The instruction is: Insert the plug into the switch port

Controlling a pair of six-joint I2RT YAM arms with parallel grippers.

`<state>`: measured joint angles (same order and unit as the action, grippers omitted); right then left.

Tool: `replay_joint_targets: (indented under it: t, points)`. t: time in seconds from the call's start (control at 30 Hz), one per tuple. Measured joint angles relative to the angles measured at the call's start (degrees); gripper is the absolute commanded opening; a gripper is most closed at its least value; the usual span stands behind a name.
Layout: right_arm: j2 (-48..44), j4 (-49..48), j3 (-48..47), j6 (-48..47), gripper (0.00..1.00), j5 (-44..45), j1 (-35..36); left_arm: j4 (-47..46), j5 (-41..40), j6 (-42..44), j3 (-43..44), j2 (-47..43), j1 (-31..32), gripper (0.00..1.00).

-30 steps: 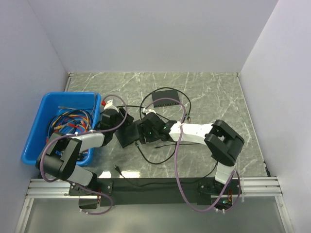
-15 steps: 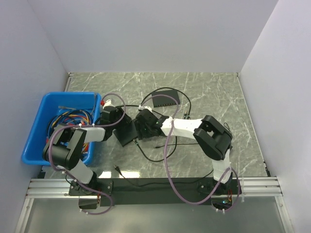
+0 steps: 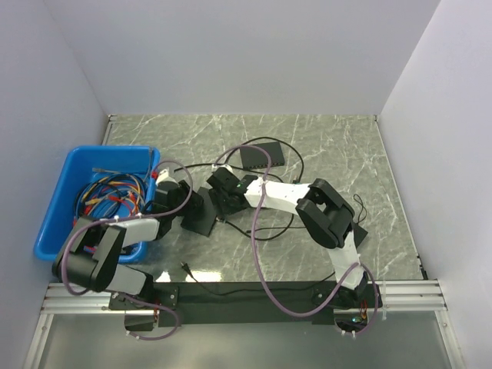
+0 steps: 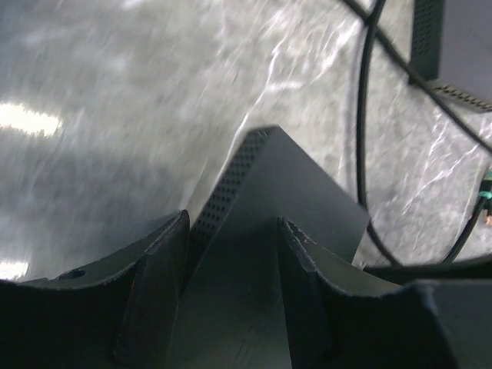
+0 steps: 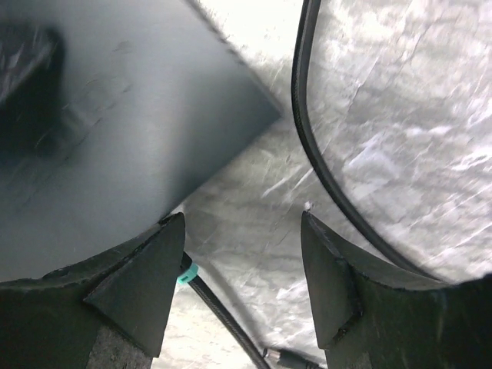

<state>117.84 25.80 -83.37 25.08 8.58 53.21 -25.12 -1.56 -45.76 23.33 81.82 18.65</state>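
The small black switch box [image 3: 263,156] lies at the back of the table, its row of ports facing the arms; its corner shows in the left wrist view [image 4: 453,38]. A long thin black cable [image 3: 265,231] loops over the table. In the right wrist view a small connector tip [image 5: 288,358], probably the plug, lies at the bottom edge beside a cable with a teal band [image 5: 187,270]. My right gripper [image 3: 221,195] [image 5: 243,219] is open and empty above the table, beside the flat black slab [image 5: 115,115]. My left gripper [image 3: 187,202] [image 4: 232,223] is open over that slab [image 4: 284,192].
A blue bin [image 3: 54,207] with multicoloured wires stands at the left. The flat black slab [image 3: 197,218] lies between both grippers. A loose cable end [image 3: 184,267] lies near the front edge. White walls enclose the table.
My right gripper has moved slightly away from the base, to the slab's far right corner. My left gripper has shifted slightly, staying over the slab. The slab has moved a little left.
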Motion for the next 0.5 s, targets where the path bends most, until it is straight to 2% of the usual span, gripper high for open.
replay_joint_targets:
  t: [0.5]
  points:
    - [5.07,-1.53,-7.04,-5.53,0.69,-0.31,0.31,22.16,-9.86,-1.38,0.98,-11.54,3.04,0.57]
